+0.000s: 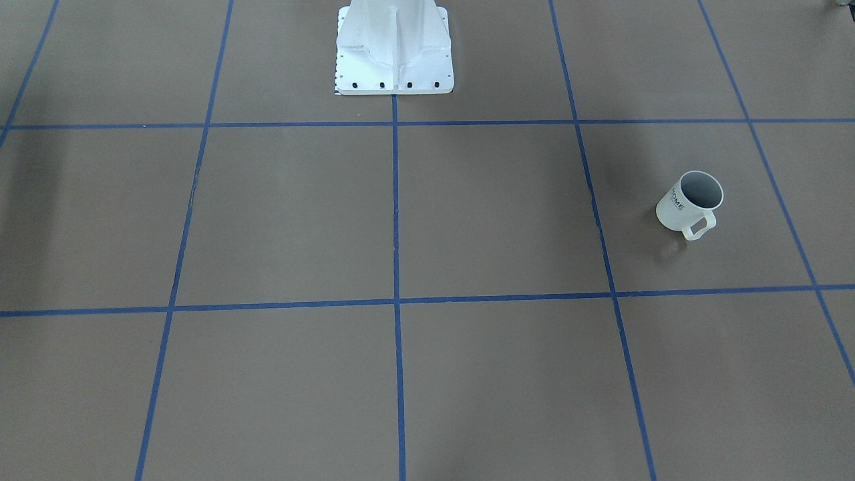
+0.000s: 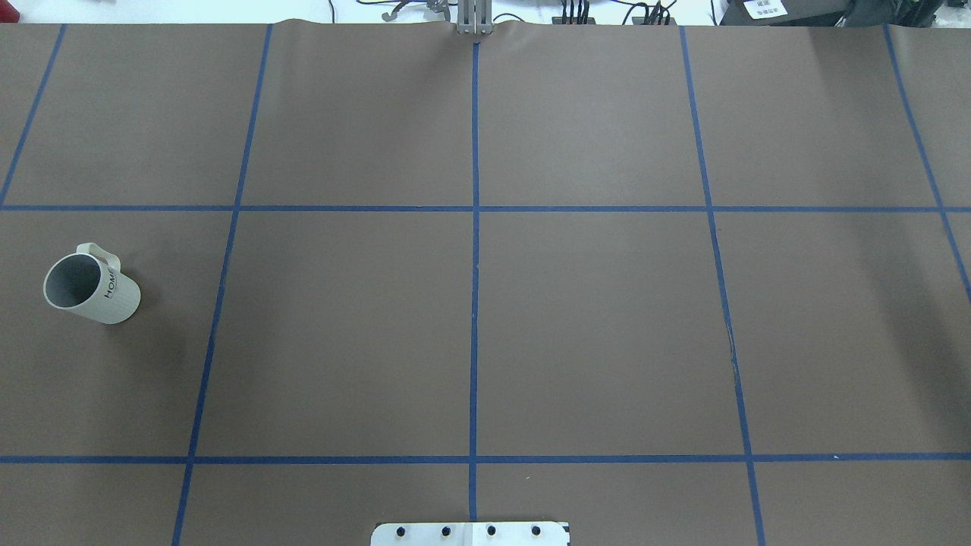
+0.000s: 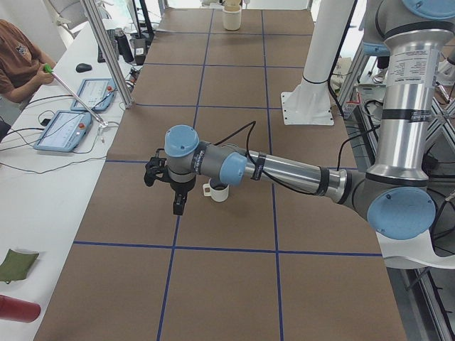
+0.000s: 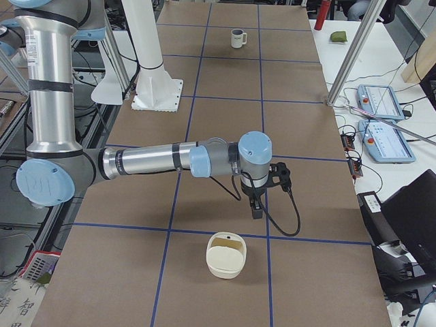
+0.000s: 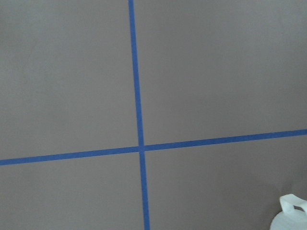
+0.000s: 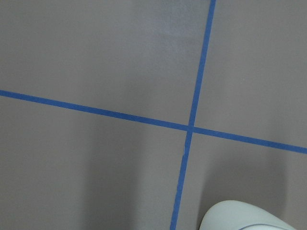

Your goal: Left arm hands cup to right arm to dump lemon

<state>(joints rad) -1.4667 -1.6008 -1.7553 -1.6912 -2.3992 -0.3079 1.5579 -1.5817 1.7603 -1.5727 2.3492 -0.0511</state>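
The cup [image 1: 691,204] is a white mug lettered "HOME", standing upright with its grey inside showing no lemon. It sits at the table's left in the overhead view [image 2: 91,284]. In the exterior left view the near left arm reaches over the table and its gripper [image 3: 177,202] hangs just beside the cup [image 3: 217,192]; I cannot tell whether it is open or shut. The cup's handle [image 5: 292,205] peeks into the left wrist view's corner. The right gripper [image 4: 256,204] hangs over the table far from the cup [image 4: 238,37]; its state cannot be told. The lemon is out of view.
A cream container [image 4: 226,255] without a handle stands near the right gripper; its rim [image 6: 244,218] shows in the right wrist view. The white robot base [image 1: 394,50] is at the middle of the table's back edge. A person [image 3: 21,60] sits at a side bench with tablets [image 3: 67,131].
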